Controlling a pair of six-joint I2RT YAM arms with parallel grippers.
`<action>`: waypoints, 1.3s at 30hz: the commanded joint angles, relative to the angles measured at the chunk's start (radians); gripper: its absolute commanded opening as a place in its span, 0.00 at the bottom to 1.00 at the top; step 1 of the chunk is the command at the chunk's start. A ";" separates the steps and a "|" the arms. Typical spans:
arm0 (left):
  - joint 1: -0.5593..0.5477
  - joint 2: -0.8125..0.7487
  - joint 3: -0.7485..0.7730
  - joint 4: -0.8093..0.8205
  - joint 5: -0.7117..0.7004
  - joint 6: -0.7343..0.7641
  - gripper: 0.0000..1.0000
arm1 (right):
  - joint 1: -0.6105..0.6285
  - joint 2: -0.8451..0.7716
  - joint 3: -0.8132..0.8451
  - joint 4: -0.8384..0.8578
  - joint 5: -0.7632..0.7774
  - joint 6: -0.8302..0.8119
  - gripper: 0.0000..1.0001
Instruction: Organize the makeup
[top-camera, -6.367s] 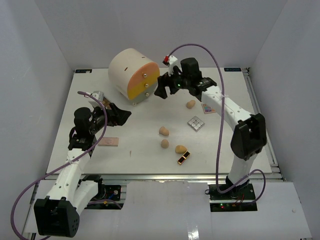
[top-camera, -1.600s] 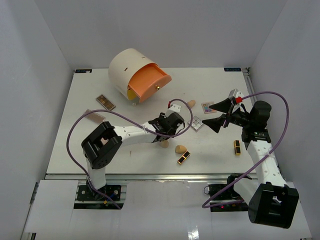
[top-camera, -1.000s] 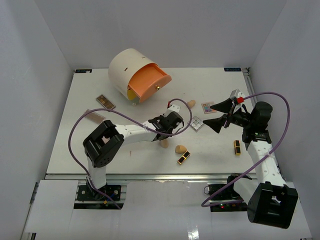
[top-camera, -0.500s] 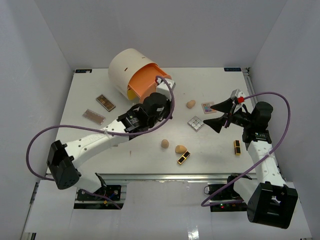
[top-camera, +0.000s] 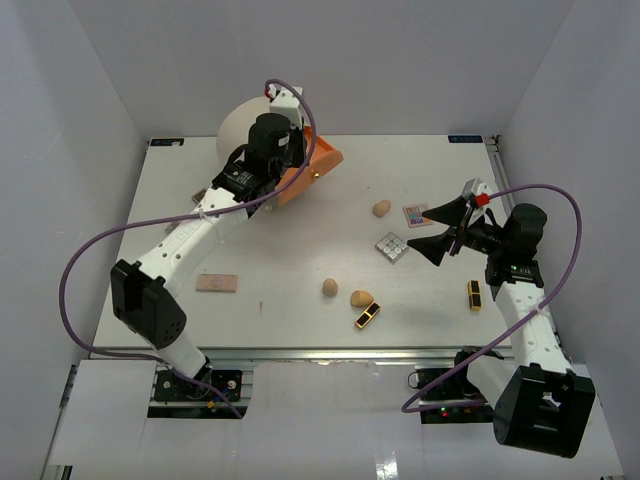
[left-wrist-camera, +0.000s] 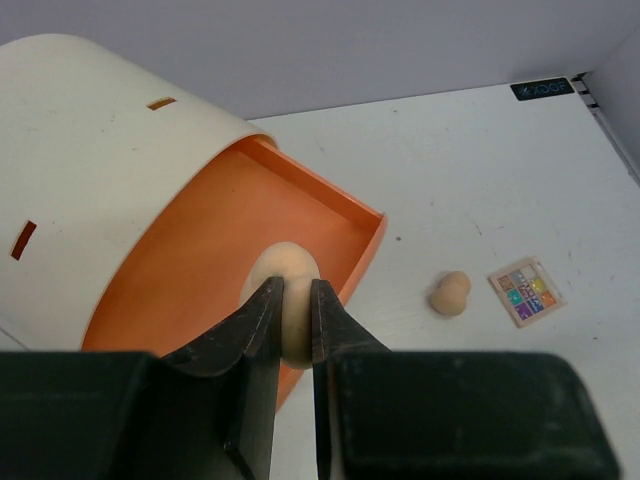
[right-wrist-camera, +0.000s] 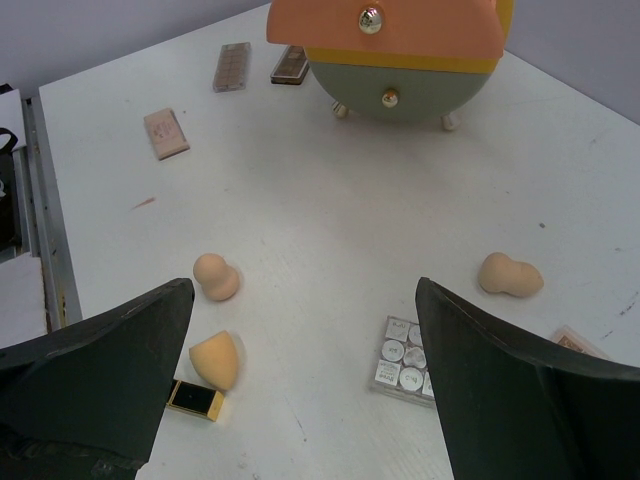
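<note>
My left gripper (left-wrist-camera: 292, 295) is shut on a tan egg-shaped sponge (left-wrist-camera: 285, 262) and holds it over the open orange drawer (left-wrist-camera: 230, 250) of the cream drawer unit (top-camera: 240, 125). My right gripper (right-wrist-camera: 305, 290) is open and empty above the table, over a clear square palette (right-wrist-camera: 405, 356). Below it lie a peanut-shaped sponge (right-wrist-camera: 216, 277), a wedge sponge (right-wrist-camera: 215, 358), a black-and-gold case (right-wrist-camera: 195, 399) and another sponge (right-wrist-camera: 509, 275). A colour palette (left-wrist-camera: 526, 291) lies beside that sponge (left-wrist-camera: 450, 293). A second case (top-camera: 474, 295) lies by the right arm.
A pinkish-tan palette (top-camera: 216, 284) lies at the left front by the left arm. Two more flat palettes (right-wrist-camera: 232, 66) lie to the left of the drawer unit (right-wrist-camera: 400, 60). White walls close in the table on the left, back and right.
</note>
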 joint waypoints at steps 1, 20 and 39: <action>0.035 0.049 0.073 -0.053 0.059 0.022 0.04 | -0.007 -0.011 -0.008 0.042 -0.017 0.001 0.98; 0.062 0.019 0.001 -0.058 0.068 0.017 0.76 | -0.007 0.000 -0.010 0.033 -0.032 -0.018 0.96; 0.062 -0.776 -0.640 0.091 0.254 -0.034 0.98 | 0.615 0.301 0.234 -0.736 0.640 -0.718 0.91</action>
